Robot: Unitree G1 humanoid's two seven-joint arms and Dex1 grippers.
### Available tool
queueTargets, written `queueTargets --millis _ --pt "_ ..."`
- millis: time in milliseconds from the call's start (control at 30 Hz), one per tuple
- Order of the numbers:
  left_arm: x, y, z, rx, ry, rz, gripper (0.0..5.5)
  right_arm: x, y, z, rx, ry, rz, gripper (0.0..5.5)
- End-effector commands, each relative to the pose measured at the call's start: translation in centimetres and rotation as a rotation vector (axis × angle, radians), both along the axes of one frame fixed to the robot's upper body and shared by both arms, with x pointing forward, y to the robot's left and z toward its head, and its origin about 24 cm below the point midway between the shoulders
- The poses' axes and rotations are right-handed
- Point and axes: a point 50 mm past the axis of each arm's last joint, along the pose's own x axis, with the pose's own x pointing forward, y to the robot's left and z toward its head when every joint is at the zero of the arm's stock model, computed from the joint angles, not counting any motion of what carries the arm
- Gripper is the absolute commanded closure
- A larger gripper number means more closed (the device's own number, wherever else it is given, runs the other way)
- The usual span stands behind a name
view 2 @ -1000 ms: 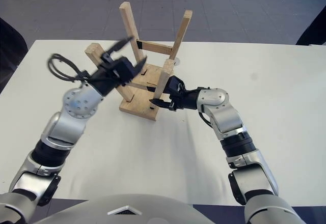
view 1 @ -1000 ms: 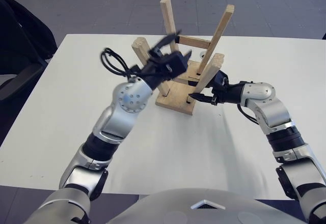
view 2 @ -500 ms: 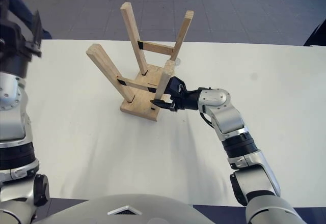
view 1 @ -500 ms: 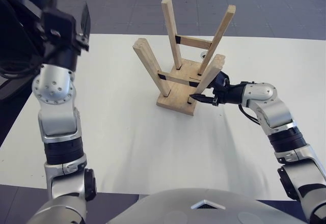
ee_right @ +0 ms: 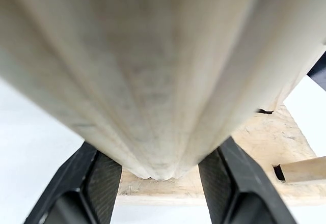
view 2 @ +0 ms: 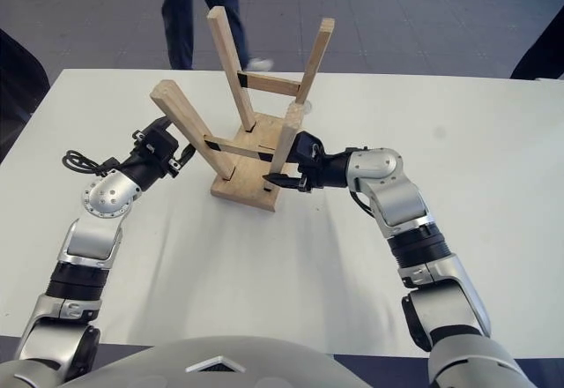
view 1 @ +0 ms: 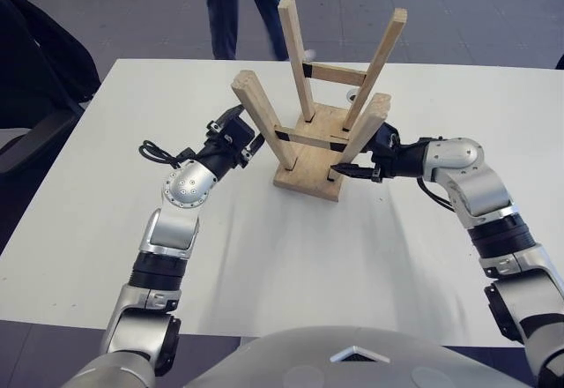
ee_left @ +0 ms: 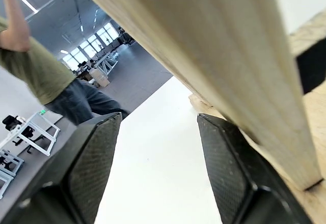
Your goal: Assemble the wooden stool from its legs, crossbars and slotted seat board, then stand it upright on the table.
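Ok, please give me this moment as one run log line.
stool: upside down on table | left gripper: open, beside near-left leg | right gripper: shut on near-right leg

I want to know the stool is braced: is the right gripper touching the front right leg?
Touching: the right gripper straddles the front right leg; the right wrist view shows it wedged between both fingers, no gap.

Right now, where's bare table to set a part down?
Free: table between the arms, in front of the stool; also the far right corner beyond the right arm. Crowded: the stool's near legs, with the left gripper and right gripper at them.
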Motion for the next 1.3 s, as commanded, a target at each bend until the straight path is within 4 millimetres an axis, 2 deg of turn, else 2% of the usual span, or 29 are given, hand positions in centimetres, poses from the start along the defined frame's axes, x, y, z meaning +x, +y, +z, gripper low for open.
queueTargets --millis 33,300,467,600,733,800,900,1100,1300 --pt "-1.6 -3.6 0.2 -0.020 -0.025 -0.203 2.70 -1.3 -1.6 -5.9 -0.223 0.206 -0.046 3.48" --pt "-2.0 -3.8 0.0 -0.035 -0.011 -0.195 2.70 -1.2 -2.3 -7.6 -0.283 0.176 -0.102 3.48" --pt "-1.9 -3.0 -0.4 -0.022 0.005 -0.169 2.70 -1.4 -2.7 -8.1 -0.292 0.191 -0.107 3.48" --pt "-2.2 -1.6 -1.5 0.006 0.055 -0.127 2.70 -0.8 -3.0 -7.3 -0.265 0.183 -0.120 3.48" --pt "-4.2 0.1 -4.5 0.143 0.274 -0.147 2.70 -0.3 -3.3 -6.1 -0.243 0.170 -0.126 3.48" --pt "-5.0 1.6 -5.2 0.184 0.350 -0.096 2.70 -0.1 -3.4 -5.8 -0.238 0.166 -0.128 3.48" --pt "-4.9 3.1 -5.4 0.157 0.383 0.035 2.70 -0.3 -3.5 -5.6 -0.233 0.164 -0.112 3.48" --pt "-4.7 2.7 -5.2 0.081 0.370 0.113 2.70 -0.4 -3.5 -5.1 -0.211 0.140 -0.096 3.48" --pt "-4.2 2.2 -4.9 0.062 0.346 0.105 2.70 -0.1 -2.6 -4.3 -0.077 0.073 -0.139 3.48"
